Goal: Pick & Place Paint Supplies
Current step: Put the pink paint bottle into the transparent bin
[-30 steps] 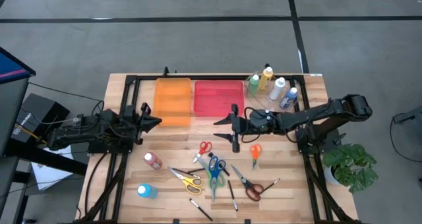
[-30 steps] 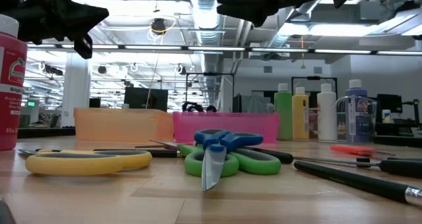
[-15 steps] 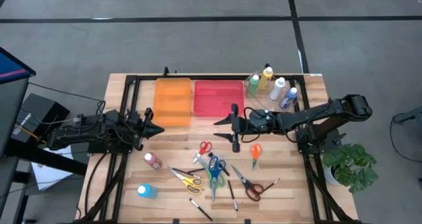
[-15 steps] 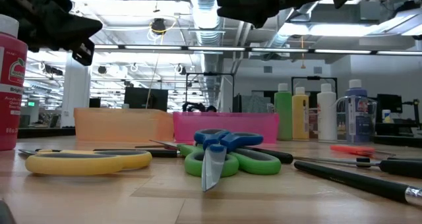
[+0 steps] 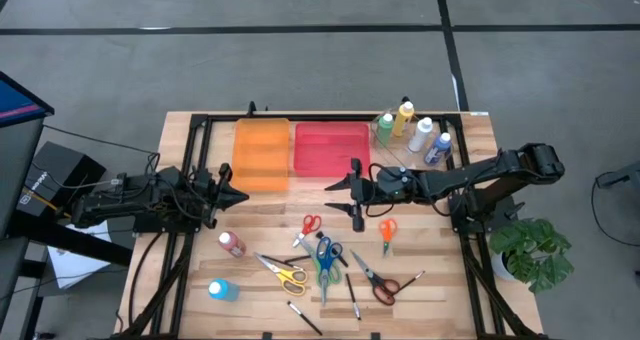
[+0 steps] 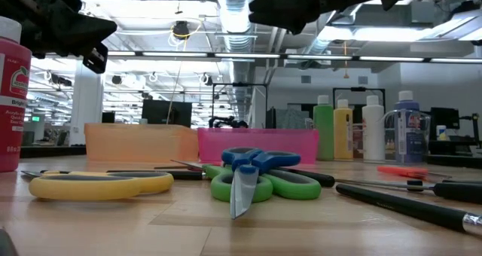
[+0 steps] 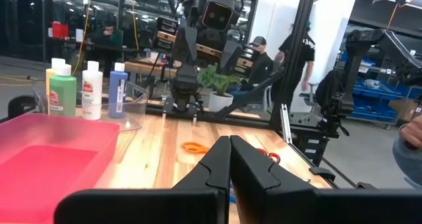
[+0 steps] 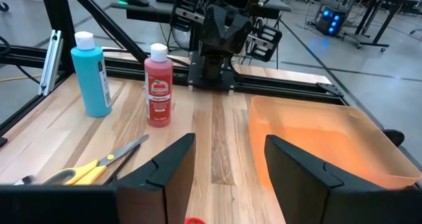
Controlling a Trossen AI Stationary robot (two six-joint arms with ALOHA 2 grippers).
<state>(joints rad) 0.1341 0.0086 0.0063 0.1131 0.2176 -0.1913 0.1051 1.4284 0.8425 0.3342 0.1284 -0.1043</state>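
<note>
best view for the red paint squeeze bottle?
Right wrist view: the red paint squeeze bottle stands whole, label readable. High view shows it small from above. Low view crops it at the edge. Left wrist view misses it.

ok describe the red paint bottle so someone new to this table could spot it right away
Start at the orange bin on the wooden table and go toward the near edge, on the left arm's side. The red paint bottle stands there with a white cap, and the light blue bottle stands nearer the edge. It is the only red bottle; most other bottles cluster at the far right corner.

Scissors (image 5: 325,257) before two bins (image 5: 300,152), bottles (image 5: 412,130) apparently right.
</note>
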